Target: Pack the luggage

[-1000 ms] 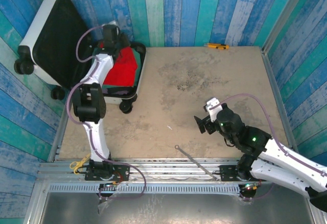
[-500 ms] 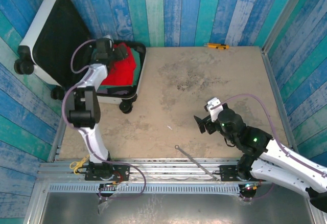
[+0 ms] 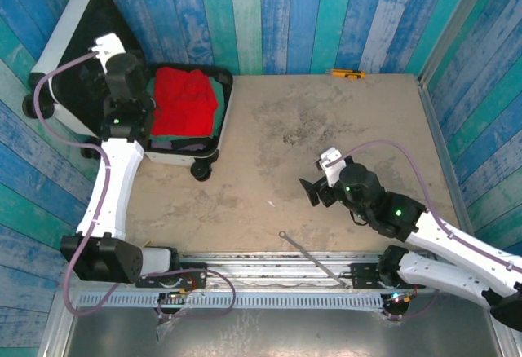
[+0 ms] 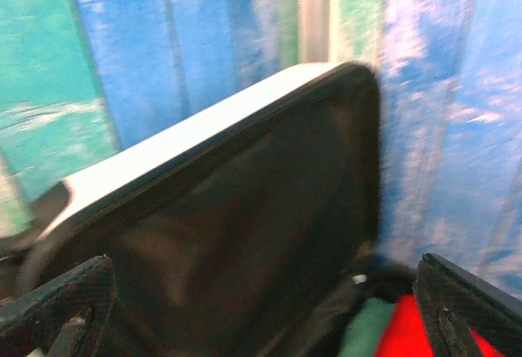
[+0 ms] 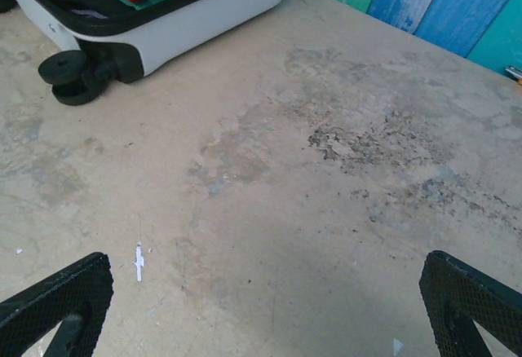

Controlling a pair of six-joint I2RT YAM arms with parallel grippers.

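- Luggage (image 3: 184,156): white hard shell, open at the far-left corner of the tabletop (image 3: 351,121); black-lined lid leans on the blue plank wall (image 3: 269,15); base lies flat, its right wall bordering the open surface
- Contents: red cloth (image 3: 183,100) on top of green cloth (image 3: 189,138), both inside the base rim
- Wheels (image 3: 201,169): black, at the near-right corner of the base, standing out onto the tabletop
- Left tool (image 4: 261,304): released, fingers spread wide, gripping nothing; it faces the lid's lining, with the red cloth at its lower right; in the top view its wrist lies over the lid, just beside the red cloth
- Right tool (image 3: 316,194): released, fingers apart; above the near-right tabletop, well apart from the luggage and facing it
- Open room: bare stained surface runs from the wheels across to the right tool and out to the far and right edges
- Edge items: yellow-and-black pen-like item (image 3: 346,72) at the far edge; thin metal rod (image 3: 306,251) at the near edge, reaching the rail
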